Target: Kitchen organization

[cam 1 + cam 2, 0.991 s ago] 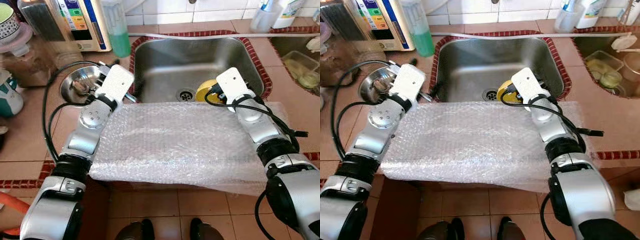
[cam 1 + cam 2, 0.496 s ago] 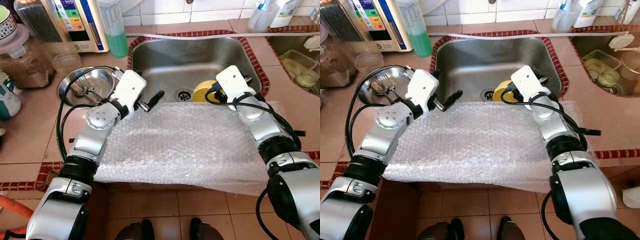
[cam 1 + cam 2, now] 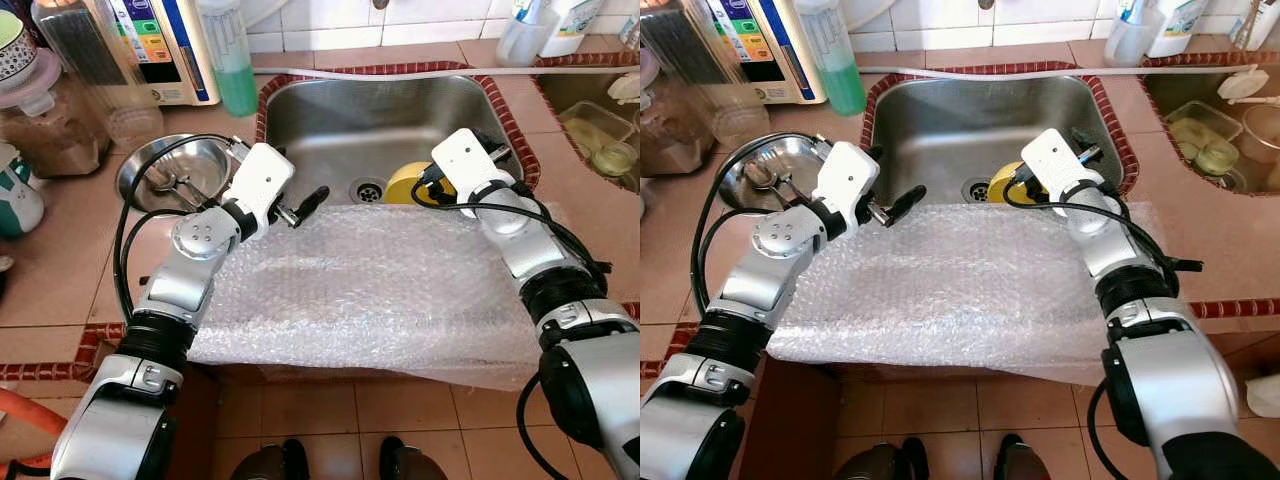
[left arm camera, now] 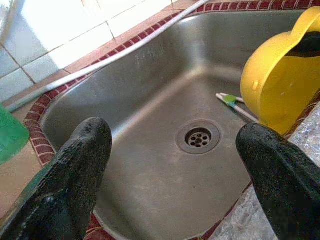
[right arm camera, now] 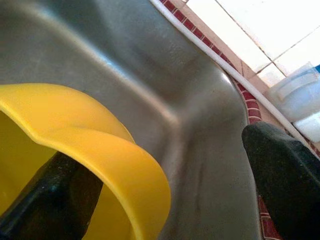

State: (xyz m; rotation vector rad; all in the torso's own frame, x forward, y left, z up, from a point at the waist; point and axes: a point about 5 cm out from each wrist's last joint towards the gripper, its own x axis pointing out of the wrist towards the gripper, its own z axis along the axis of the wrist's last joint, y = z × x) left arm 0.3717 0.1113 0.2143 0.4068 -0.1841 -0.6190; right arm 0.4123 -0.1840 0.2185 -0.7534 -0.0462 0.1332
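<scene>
1. Lying on its side in the sink, near the front wall just right of the drain, the yellow cup has its long axis roughly level; its mouth opens toward the right gripper.
2. Right gripper: fingers apart, one inside the cup, one outside the rim.
3. Left gripper: fingers spread, empty, above the sink's front-left edge.
4. Bubble wrap covers the worktop's front edge.
</scene>
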